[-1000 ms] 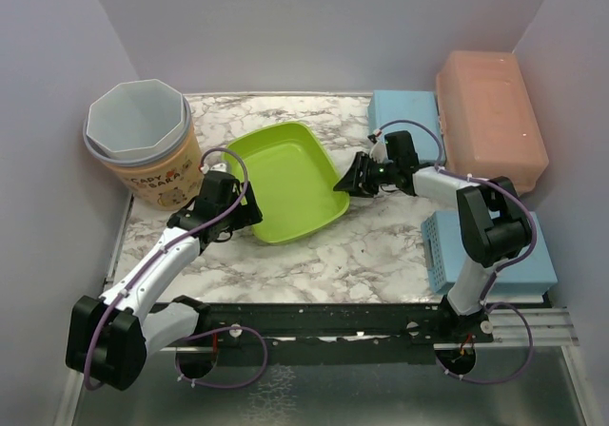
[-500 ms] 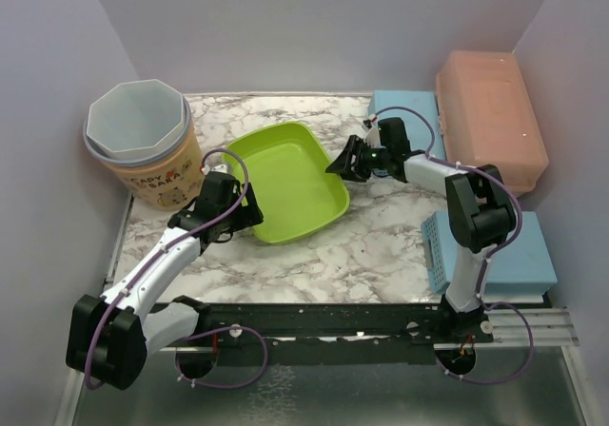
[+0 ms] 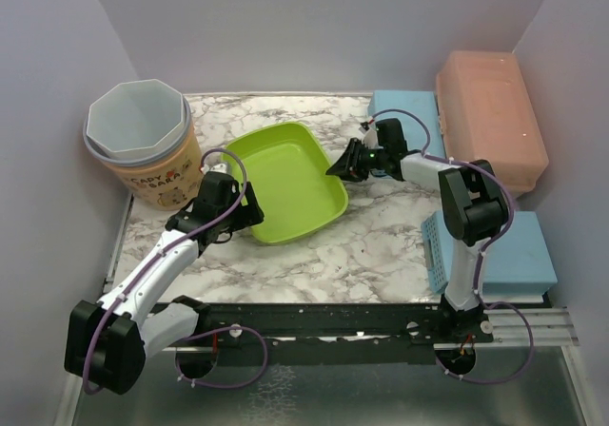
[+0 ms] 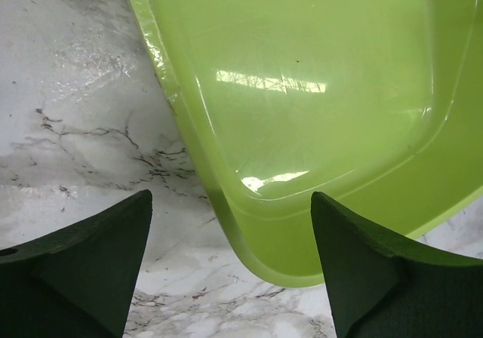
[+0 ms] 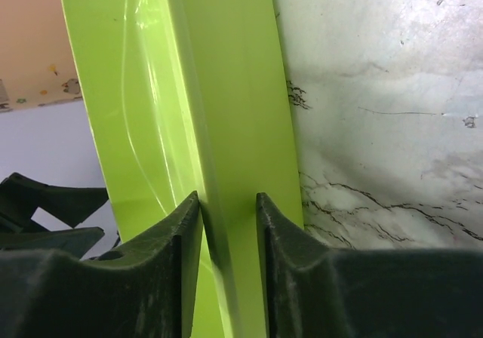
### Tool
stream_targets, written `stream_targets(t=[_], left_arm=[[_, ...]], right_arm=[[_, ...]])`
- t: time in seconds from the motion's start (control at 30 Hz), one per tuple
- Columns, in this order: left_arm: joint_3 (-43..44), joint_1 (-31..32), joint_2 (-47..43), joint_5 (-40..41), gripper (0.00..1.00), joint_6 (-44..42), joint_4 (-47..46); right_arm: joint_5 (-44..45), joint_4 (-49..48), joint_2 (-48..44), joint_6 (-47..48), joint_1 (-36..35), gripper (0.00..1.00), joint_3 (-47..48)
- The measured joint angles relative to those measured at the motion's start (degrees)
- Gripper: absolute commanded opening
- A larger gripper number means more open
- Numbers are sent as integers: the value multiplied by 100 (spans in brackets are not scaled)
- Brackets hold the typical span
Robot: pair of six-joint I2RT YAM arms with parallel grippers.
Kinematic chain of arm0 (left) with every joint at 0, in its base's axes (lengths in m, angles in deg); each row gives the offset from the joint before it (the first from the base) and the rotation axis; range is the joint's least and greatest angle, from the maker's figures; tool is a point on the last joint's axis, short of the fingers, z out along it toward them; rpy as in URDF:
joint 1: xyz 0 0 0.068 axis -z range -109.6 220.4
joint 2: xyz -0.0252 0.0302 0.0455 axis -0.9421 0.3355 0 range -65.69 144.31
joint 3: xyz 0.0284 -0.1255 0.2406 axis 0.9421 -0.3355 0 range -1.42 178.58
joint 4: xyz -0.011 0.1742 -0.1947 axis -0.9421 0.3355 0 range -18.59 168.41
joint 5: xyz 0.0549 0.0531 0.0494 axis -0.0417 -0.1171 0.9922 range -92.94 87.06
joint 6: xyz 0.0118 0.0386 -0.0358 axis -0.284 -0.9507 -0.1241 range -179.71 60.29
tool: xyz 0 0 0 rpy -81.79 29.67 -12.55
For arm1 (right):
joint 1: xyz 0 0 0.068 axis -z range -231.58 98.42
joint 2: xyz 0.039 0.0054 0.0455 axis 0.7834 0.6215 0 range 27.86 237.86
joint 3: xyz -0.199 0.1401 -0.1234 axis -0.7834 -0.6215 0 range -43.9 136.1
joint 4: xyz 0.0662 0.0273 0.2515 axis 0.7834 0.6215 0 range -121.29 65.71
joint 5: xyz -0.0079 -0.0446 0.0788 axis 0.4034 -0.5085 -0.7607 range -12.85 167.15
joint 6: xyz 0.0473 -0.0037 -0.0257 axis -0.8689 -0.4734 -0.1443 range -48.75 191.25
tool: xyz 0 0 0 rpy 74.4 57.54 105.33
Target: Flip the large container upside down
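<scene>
The large container [image 3: 285,174] is a lime-green shallow tub, sitting right way up on the marble table. My right gripper [image 3: 341,167] is at its right rim. In the right wrist view the gripper [image 5: 226,198] is closing on the container's side wall [image 5: 234,89], one finger inside and one outside. My left gripper [image 3: 247,215] is at the tub's near-left corner. In the left wrist view the gripper [image 4: 230,202] is open, its fingers wide apart on either side of the rounded corner [image 4: 317,89] without touching it.
A tan bucket with a grey liner [image 3: 143,141] stands at the back left. A pink box [image 3: 490,117] and a blue box [image 3: 404,112] sit at the back right, another blue box [image 3: 495,255] at the near right. Walls close in on three sides.
My right gripper has moved back and left along the tub's right edge, opened a little, then started closing on the wall. The left arm and the tub have stayed put.
</scene>
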State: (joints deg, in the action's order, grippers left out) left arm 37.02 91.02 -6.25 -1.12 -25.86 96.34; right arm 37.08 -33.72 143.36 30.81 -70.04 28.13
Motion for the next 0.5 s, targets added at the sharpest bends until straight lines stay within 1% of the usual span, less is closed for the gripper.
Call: stream_targets(t=[0.03, 0.1, 0.23, 0.4, 0.47, 0.5], left_arm=[[0, 0, 0, -7, 86, 0, 0], [7, 0, 0, -35, 86, 0, 7], [125, 0, 0, -142, 87, -4, 55], [361, 0, -55, -184, 87, -42, 90], [389, 0, -94, -186, 87, -42, 96], [389, 0, -107, -188, 87, -42, 98]], right_arm=[[-2, -9, 0, -2, 0, 30, -7], [-13, -74, -11, -28, 2, 19, -50], [-28, -289, -92, -68, 2, 6, -214], [-48, -444, -103, -245, -2, 5, -450], [-72, -503, -129, -254, -2, 1, -487], [-74, -511, -162, -251, -2, 1, -498]])
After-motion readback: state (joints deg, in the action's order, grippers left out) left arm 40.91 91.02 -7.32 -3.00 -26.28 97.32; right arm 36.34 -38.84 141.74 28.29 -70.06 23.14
